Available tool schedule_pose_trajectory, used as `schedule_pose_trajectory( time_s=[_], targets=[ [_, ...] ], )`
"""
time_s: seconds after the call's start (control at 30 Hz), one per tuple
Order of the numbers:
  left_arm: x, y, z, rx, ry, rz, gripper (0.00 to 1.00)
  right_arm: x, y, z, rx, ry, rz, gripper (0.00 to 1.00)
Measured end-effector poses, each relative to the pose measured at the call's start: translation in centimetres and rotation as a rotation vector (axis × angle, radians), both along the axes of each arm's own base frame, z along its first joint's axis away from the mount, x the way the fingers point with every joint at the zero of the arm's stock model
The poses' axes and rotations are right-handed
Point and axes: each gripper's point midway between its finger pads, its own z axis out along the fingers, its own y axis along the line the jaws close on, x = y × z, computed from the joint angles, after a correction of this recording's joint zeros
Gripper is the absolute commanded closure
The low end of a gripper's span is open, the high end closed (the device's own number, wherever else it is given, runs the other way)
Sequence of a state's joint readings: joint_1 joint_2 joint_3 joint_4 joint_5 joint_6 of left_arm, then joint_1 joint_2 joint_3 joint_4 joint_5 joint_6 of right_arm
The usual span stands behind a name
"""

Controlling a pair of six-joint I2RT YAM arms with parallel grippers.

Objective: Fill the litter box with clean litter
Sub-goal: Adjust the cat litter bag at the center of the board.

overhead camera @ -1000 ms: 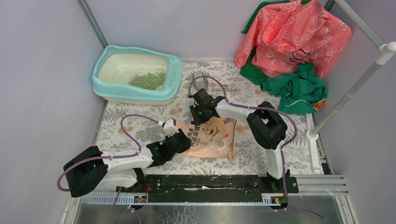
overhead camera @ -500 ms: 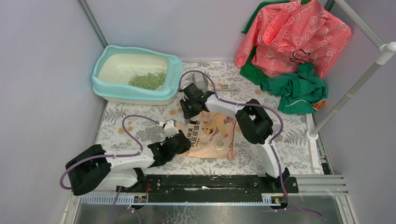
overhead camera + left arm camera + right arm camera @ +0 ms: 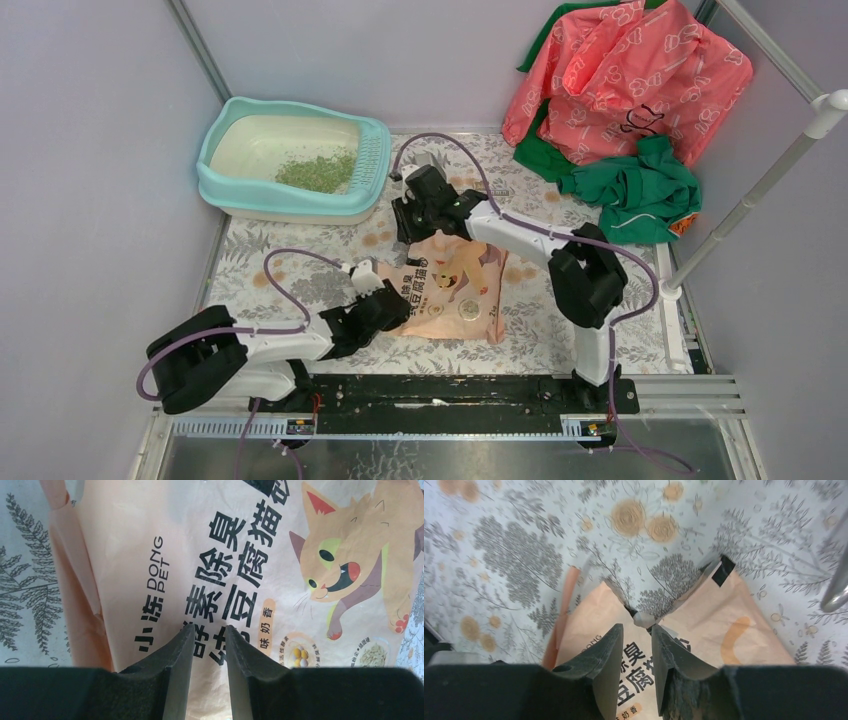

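Observation:
The turquoise litter box (image 3: pixel 215 185) with a cream inner pan stands at the back left. A small heap of green clean litter (image 3: pixel 318 172) lies in it. A pink-orange printed bag (image 3: pixel 455 295) lies flat on the floral mat. My left gripper (image 3: pixel 396 306) (image 3: pixel 207 630) hovers at the bag's left side with its jaws a little apart, and the printed face (image 3: pixel 150 555) shows between them. My right gripper (image 3: pixel 413 226) (image 3: pixel 637 630) is open just over the bag's far edge (image 3: pixel 704 615), where a torn notch with a white scrap (image 3: pixel 642 619) shows.
A grey scoop (image 3: pixel 424 163) lies just behind the right gripper. Pink cloth (image 3: pixel 620 80) and green cloth (image 3: pixel 640 195) are piled at the back right. A white pole (image 3: pixel 750 200) slants along the right side. Walls close in on the left and at the back.
The right arm's elbow swung left and then back right, and its gripper ended slightly farther back and left, over the bag's far edge. Its jaws opened a little. The left gripper barely moved.

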State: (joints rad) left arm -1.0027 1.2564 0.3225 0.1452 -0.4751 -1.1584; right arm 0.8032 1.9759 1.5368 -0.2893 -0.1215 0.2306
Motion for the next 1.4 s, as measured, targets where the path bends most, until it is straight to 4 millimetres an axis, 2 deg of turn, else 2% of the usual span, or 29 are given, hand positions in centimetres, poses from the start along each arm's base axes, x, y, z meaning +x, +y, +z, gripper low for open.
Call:
schedule_pose_trajectory(
  time_s=[0.07, 0.17, 0.27, 0.47, 0.57, 0.83, 1.17, 1.4],
  targets=[
    [-0.2, 0.1, 0.0, -0.009, 0.000, 0.001, 0.63, 0.5, 0.0, 1.7, 0.027, -0.036, -0.012, 0.68],
    [-0.7, 0.3, 0.1, -0.020, 0.001, 0.000, 0.63, 1.2, -0.4, 1.9, 0.021, -0.050, -0.037, 0.76],
    [-1.1, 0.7, 0.1, -0.024, 0.004, -0.001, 0.63, 2.0, -1.2, 0.1, -0.023, -0.030, -0.072, 0.80],
    [-1.6, 1.4, 0.1, -0.022, 0.011, 0.003, 0.63, 3.1, -3.1, -5.8, -0.159, 0.032, -0.133, 0.80],
    [-1.7, 1.6, 0.1, -0.022, 0.014, 0.005, 0.63, 3.2, -3.3, -7.4, -0.189, 0.048, -0.139, 0.80],
    [-1.8, 1.8, 0.1, -0.021, 0.014, 0.005, 0.62, 4.4, -2.1, -8.3, -0.178, 0.046, -0.145, 0.79],
    [-2.0, 2.0, 0.3, -0.030, 0.009, 0.005, 0.62, 5.2, -0.7, -8.2, -0.137, 0.054, -0.145, 0.79],
    [-2.1, 2.3, 0.2, -0.023, 0.014, 0.004, 0.62, 5.0, -0.3, -8.1, -0.095, 0.061, -0.123, 0.71]
  ],
)
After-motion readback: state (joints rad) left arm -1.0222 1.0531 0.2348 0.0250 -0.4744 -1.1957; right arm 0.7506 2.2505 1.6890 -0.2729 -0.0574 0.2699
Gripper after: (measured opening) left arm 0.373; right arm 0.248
